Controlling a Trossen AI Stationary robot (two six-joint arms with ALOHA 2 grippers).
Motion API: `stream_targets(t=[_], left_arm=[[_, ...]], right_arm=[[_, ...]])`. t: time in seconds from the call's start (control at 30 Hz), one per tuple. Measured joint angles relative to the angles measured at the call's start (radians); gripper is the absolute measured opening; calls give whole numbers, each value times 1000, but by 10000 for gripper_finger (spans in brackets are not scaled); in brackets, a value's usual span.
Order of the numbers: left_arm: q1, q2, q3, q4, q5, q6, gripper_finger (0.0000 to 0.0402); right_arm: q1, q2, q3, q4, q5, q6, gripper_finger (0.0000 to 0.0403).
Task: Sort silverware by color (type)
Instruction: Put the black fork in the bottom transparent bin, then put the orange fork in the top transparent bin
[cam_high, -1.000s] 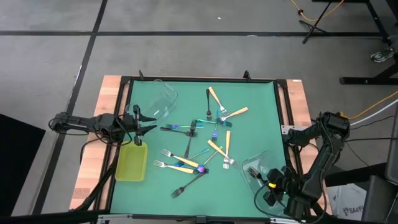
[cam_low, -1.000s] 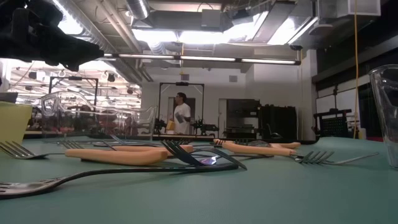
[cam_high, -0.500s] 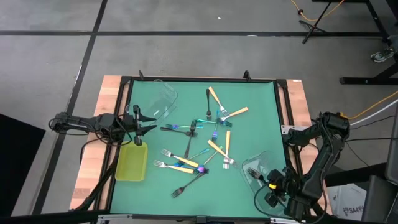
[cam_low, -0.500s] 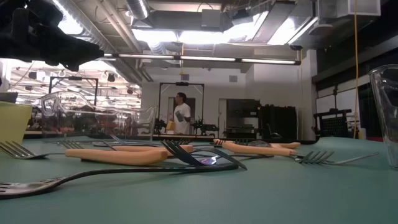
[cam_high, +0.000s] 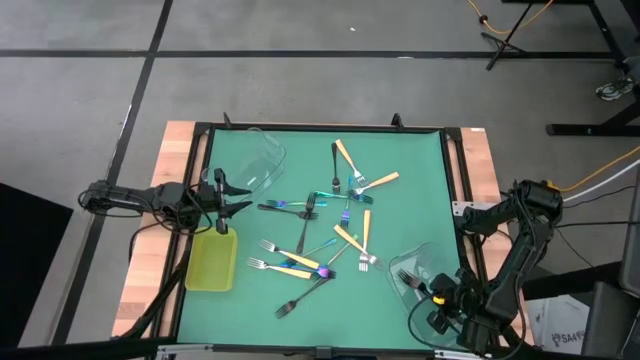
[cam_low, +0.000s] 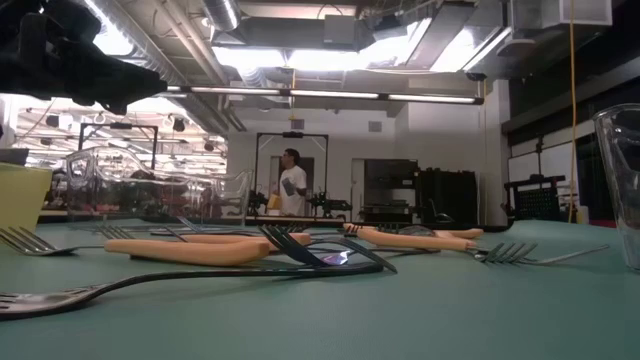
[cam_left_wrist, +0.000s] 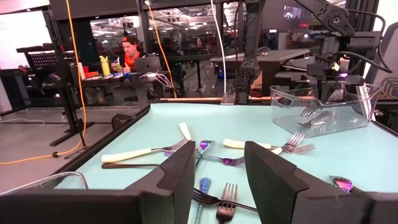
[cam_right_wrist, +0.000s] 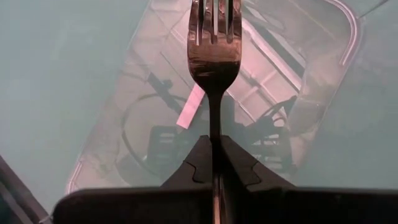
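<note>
Green bench: your right tool (cam_right_wrist: 214, 163) is clamped on a dark fork (cam_right_wrist: 214, 43), tines pointing away, directly above the tub (cam_high: 418, 272); left tool (cam_high: 232, 196) gapes empty.

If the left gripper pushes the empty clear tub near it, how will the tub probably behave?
The clear tub looks thin-walled and holds nothing, so it is probably light and would slide easily on the smooth green mat. It is wide and low, so tipping seems unlikely. The left gripper stands open beside it and might skid it rather than turn it.

Bright overhead lights (ceiling glare)
</note>
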Motion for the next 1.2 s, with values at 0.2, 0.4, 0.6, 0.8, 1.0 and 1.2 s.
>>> stream_targets(t=[0.2, 0.4, 0.6, 0.8, 1.0, 1.2], left_arm=[[0, 0, 0, 0, 0, 0, 133], [0, 0, 0, 0, 0, 0, 133], [0, 0, 0, 0, 0, 0, 133], [0, 0, 0, 0, 0, 0, 133], [0, 0, 0, 0, 0, 0, 133], [0, 0, 0, 0, 0, 0, 133]], right_arm=[[0, 0, 0, 0, -32, 0, 1], [-1, 0, 0, -2, -105, 1, 1], [0, 0, 0, -4, -118, 1, 1], [0, 0, 0, -5, -119, 1, 29], [0, 0, 0, -5, -123, 1, 75], [0, 0, 0, -11, -122, -2, 85]])
